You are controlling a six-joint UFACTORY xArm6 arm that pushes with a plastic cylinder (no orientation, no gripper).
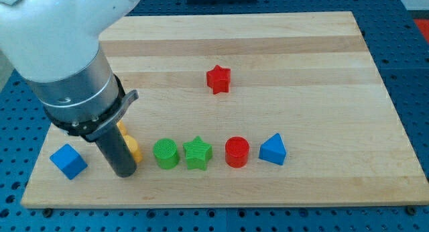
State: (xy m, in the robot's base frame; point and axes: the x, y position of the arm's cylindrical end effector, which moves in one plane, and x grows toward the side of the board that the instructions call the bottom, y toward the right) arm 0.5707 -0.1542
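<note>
My tip (pixel 125 171) rests on the board near its bottom left, right against a yellow block (pixel 133 150) that the rod mostly hides. A second yellow block (pixel 123 128) peeks out just above it, behind the rod. The blue cube (pixel 68 161) lies to the tip's left. To the tip's right stands a row: green cylinder (pixel 165 153), green star (pixel 197 152), red cylinder (pixel 236 151) and blue triangular block (pixel 273 149). The red star (pixel 218 78) sits alone higher up, near the board's middle.
The wooden board (pixel 301 71) lies on a blue perforated table (pixel 412 78). The white and grey arm body (pixel 67 64) covers the board's upper left part.
</note>
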